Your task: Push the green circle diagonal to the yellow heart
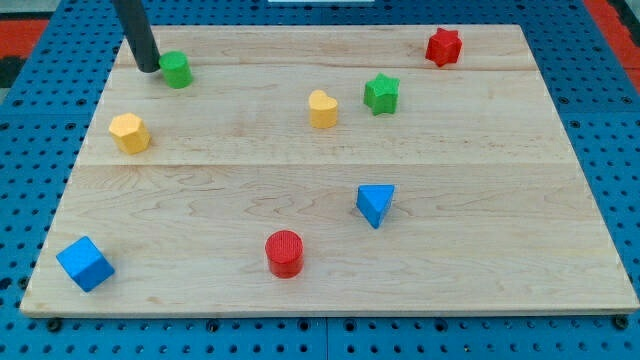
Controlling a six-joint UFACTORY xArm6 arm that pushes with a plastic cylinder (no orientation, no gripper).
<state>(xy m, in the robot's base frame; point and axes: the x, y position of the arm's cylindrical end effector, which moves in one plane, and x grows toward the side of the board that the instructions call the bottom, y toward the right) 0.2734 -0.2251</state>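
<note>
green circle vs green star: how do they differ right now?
The green circle is a round cylinder; the green star has points. The circle sits at the view's upper left with my tip right beside it; the star stands alone, right of the yellow heart. Both are green.

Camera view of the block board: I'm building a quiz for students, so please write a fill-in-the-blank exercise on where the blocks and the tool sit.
1. My tip rests just to the view's ____ of the green circle.
2. The yellow heart has the green ____ on its right.
3. The block at the board's bottom-left corner is the blue ____.

Missing words: left; star; cube
</note>
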